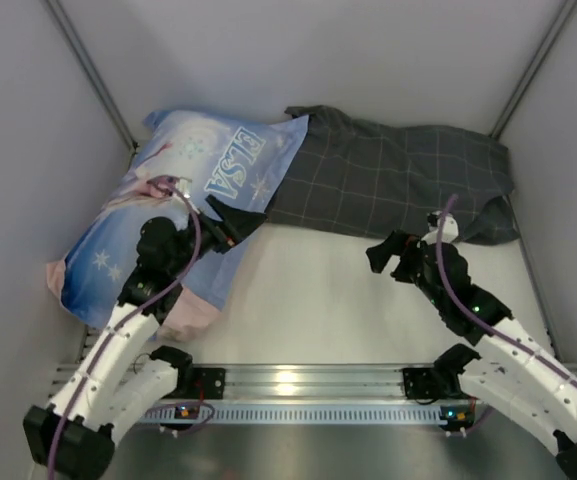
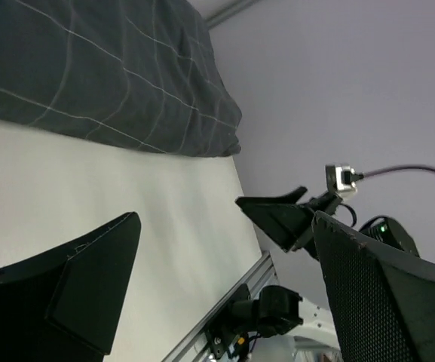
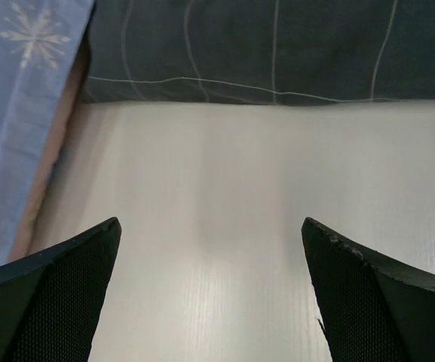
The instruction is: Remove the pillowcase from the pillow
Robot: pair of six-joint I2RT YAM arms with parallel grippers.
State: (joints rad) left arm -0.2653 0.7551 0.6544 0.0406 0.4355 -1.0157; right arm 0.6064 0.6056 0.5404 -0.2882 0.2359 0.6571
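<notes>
- Left gripper [image 1: 238,226]: jaws spread, nothing between them. It hangs over the right edge of the blue ELSA-print pillow [image 1: 158,200] and points rightward across the table [image 1: 308,300], not at the fabric.
- Right gripper [image 3: 211,249]: jaws spread wide and empty. It faces left, with bare table between the fingertips and the fabric edge.
- Pillowcase [image 1: 393,175]: dark grey with a thin light check. It lies along the far side of the table, beyond both grippers.
- Long axis: runs left to right, with the left end slightly farther back. The left end meets the ELSA-print pillow and the right end lies near the right wall.
- Nearer arm: the left gripper sits just beside the near-left corner. The right gripper stands near the middle-right of the near long edge.
- Pillow: hidden; the plump case suggests it is still inside.
- Opening: which of the 2 short ends is open cannot be told, and the pull direction depends on this.
</notes>
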